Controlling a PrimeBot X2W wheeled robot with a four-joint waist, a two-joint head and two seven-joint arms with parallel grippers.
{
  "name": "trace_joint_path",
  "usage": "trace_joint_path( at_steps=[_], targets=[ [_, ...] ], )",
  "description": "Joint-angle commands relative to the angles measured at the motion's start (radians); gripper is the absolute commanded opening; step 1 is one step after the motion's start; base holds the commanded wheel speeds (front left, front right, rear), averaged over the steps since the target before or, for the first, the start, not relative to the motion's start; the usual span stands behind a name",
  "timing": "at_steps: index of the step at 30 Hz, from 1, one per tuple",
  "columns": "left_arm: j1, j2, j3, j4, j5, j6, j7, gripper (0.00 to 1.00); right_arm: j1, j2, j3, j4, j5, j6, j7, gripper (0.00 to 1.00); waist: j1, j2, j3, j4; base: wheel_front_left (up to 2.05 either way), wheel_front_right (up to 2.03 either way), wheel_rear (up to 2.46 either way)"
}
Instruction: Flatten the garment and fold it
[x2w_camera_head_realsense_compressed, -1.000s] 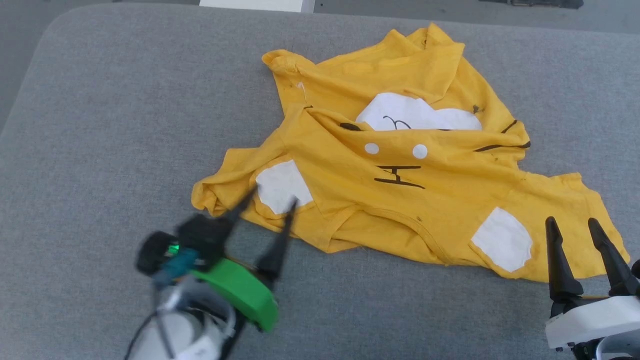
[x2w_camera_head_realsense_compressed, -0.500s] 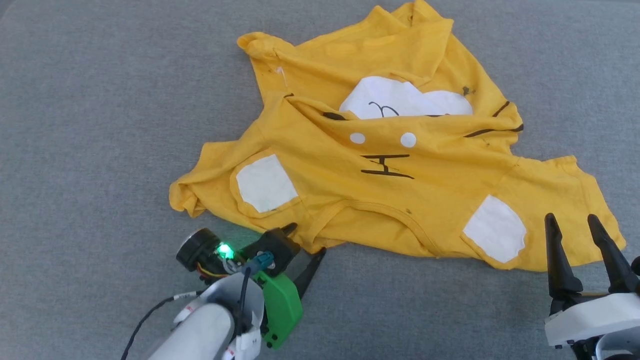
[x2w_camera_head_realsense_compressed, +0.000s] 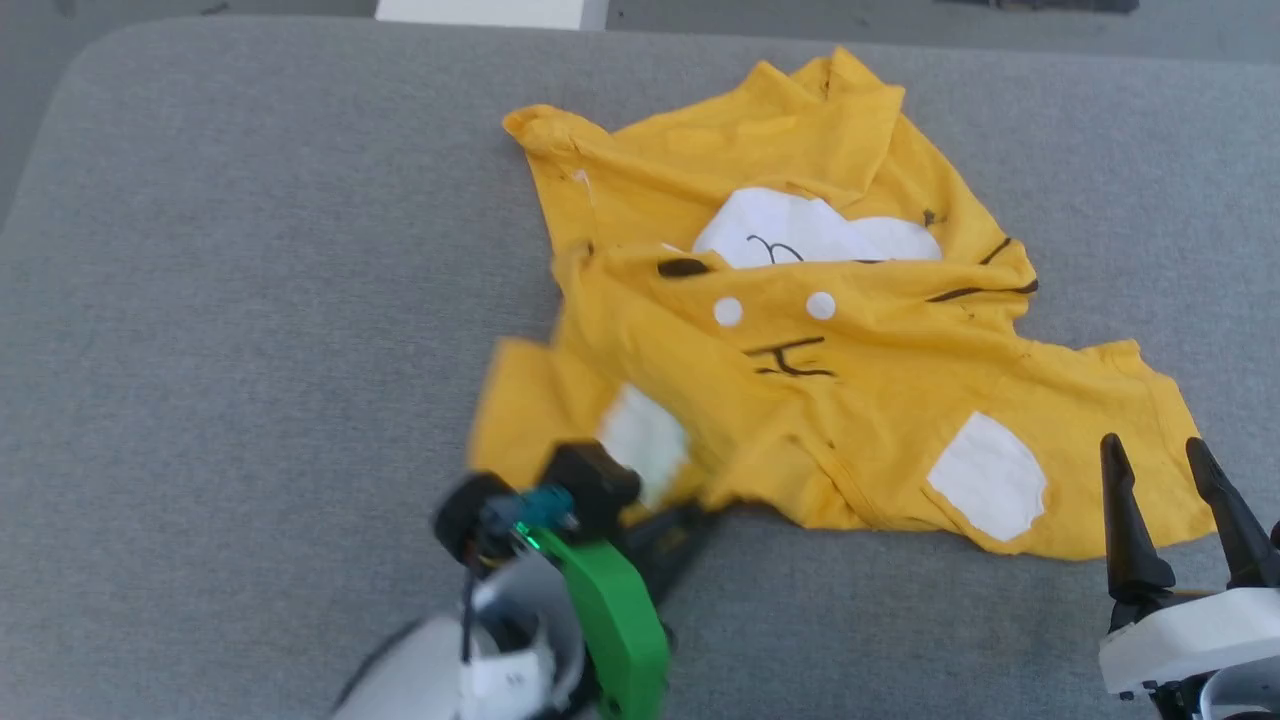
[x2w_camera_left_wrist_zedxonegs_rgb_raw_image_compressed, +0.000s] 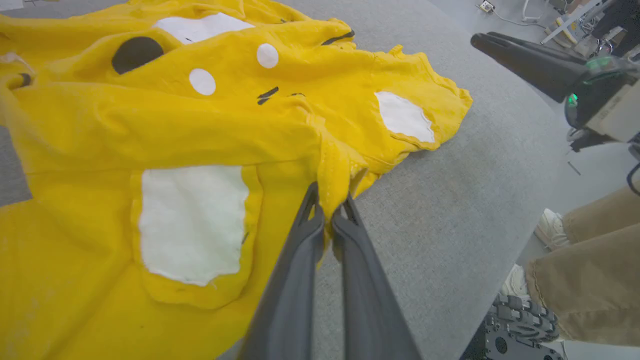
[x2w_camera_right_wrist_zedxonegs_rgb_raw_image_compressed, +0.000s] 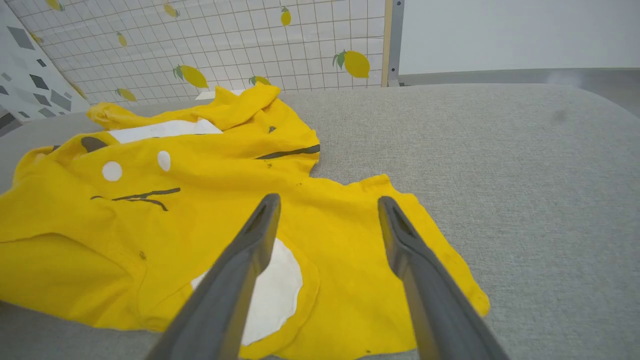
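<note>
A: At the table's near edge, on its left side, the left gripper has its fingers pressed together on a raised ridge of the yellow T-shirt, just beside a white sleeve patch. Cloth is pinched between the tips. The head view is blurred there, but the wrist view makes it clear.

B: Right gripper?

A: The right gripper is at the table's near edge on its right side, with its jaws spread wide and holding nothing. Its tips are over the other sleeve. They do not touch it.

B: Shirt position?

A: Mid-table, print up, with the neckline toward the table's near edge. The body is bunched toward the far edge and rucked across the face print.

B: Step?

A: Flattening, and early in it, I judge. No fold has been made. The next move probably calls for the left gripper to let go of the cloth.

B: Materials?

A: Thin, limp jersey that falls into soft ridges. The printed patches look flatter, perhaps stiffer. The table cover is a grey felt-like weave with rounded corners, and it will likely drag on the cloth.
</note>
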Motion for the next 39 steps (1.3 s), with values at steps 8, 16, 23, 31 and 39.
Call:
trace_joint_path(
  at_steps=[8,16,23,31,39],
  targets=[
    [0.121,-0.025,-0.121,-0.04,-0.072,0.002,0.134,0.0,0.001,0.001,0.008,-0.002,-0.001,-0.002,0.021,1.0,0.0,-0.0001,-0.012,0.036,0.0,0.0,0.0],
    [0.102,-0.123,-0.135,0.103,-0.055,0.015,0.039,1.0,-0.005,0.001,0.007,-0.002,-0.01,-0.002,0.04,1.0,0.0,-0.0001,-0.001,0.038,0.0,0.0,0.0],
    [0.124,-0.107,0.081,0.015,-0.078,0.131,-0.144,1.0,-0.001,0.001,0.007,0.013,0.002,-0.002,0.033,1.0,0.0,-0.0001,-0.025,0.043,0.0,0.0,0.0],
    [0.244,0.077,0.191,-0.058,-0.026,0.242,-0.084,1.0,-0.001,0.001,0.013,0.028,0.011,-0.002,0.018,1.0,0.0,-0.0001,-0.013,0.05,0.0,0.0,0.0],
    [0.309,0.087,0.155,-0.072,-0.072,0.237,-0.014,1.0,-0.007,0.001,0.009,0.022,0.0,-0.002,0.023,1.0,0.0,-0.0001,0.0,0.056,0.0,0.0,0.0]
  ],
)
